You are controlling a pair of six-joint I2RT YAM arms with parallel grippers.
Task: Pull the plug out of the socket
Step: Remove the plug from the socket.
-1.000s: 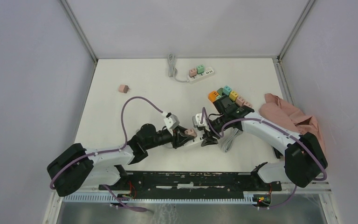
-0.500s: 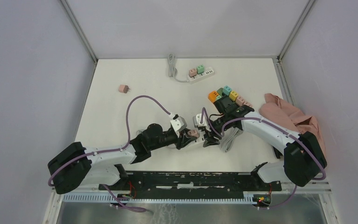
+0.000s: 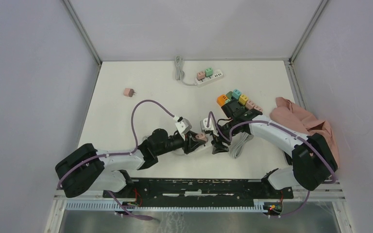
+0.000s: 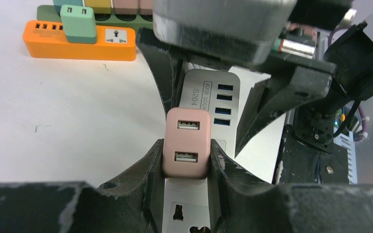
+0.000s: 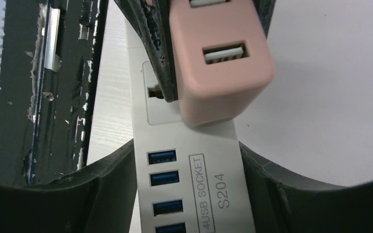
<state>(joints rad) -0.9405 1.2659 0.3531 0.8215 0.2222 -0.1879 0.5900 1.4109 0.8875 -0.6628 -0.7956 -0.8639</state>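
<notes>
1. Far left of the table [image 3: 111,121]: a loose pink adapter [image 3: 129,91] lies on its own, well apart from the arms.
2. Left gripper [image 3: 194,141]: jaws closed tight on the pink plug [image 4: 187,141], one finger [image 4: 145,170] on each side face, USB ports facing up.
3. The pink plug sits on the white socket strip [image 5: 189,145], near the front centre of the table. One empty outlet shows just beside its base. Can't tell whether the pins are seated.
4. Right gripper [image 5: 189,160]: part open, straddling the strip's USB end, fingers [image 5: 111,174] at both long edges. Can't tell if it's actually clamping.
5. Back centre: far white strip [image 3: 209,79] with two adapters plugged in.
6. Right of centre: orange strip [image 4: 77,41] carrying a green plug [image 4: 78,22], a green strip of coloured plugs beside it.
7. Far right: pink cloth [image 3: 301,121], bunched.
</notes>
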